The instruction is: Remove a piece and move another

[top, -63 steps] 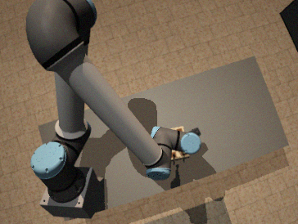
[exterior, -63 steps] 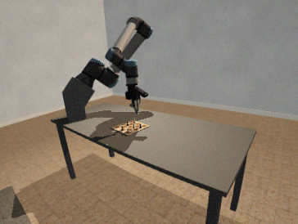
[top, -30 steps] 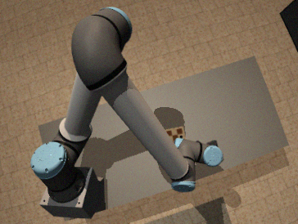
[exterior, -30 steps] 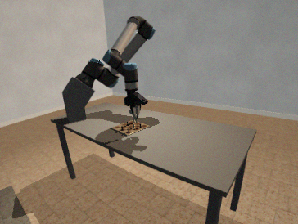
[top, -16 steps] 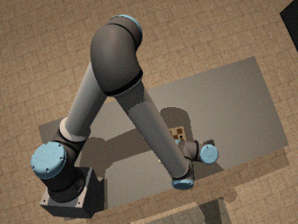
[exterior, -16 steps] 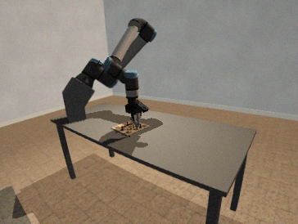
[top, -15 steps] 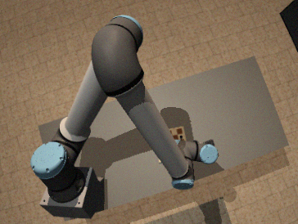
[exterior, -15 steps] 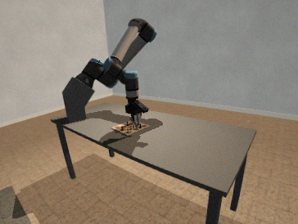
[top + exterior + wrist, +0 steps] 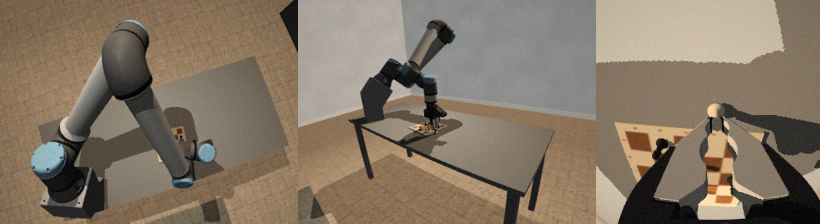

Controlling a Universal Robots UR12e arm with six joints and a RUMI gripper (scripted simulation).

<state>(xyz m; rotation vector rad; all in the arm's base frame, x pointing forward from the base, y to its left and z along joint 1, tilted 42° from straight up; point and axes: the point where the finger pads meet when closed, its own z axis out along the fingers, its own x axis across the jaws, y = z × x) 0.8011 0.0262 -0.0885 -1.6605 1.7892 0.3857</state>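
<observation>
Holding a pale piece [image 9: 715,111] just under its round head, the gripper [image 9: 715,125] has its fingers nearly shut, pinching the slim neck.

- Position: in the wrist view the piece hangs at the board's [image 9: 641,142] far edge, with bare grey counter [image 9: 671,85] beyond it. Exterior view puts the gripper low at the board's edge. Whether the base touches anything, you cannot tell; the fingers hide it.
- Step, by my reading: this is the C5 piece on its way off the board, set-down pending. The square labels are unreadable, so that stays a judgement.

Risks from here:
- Grip is high and narrow on a rounded neck. A quick move or a bump could let the piece swing or slip between the pads, and it then lands tilted and falls over.
- Letting go before the base sits flat on the counter drops it; a tall, narrow piece likely topples or rolls.
- Setting down too close to the board risks the base catching the rim.
- A dark piece [image 9: 661,146] stands near the left finger. You could knock it off its square when the fingers spread or the wrist sweeps sideways at low height.
- Check that you lift straight up after release, or a finger may drag the piece over.
</observation>
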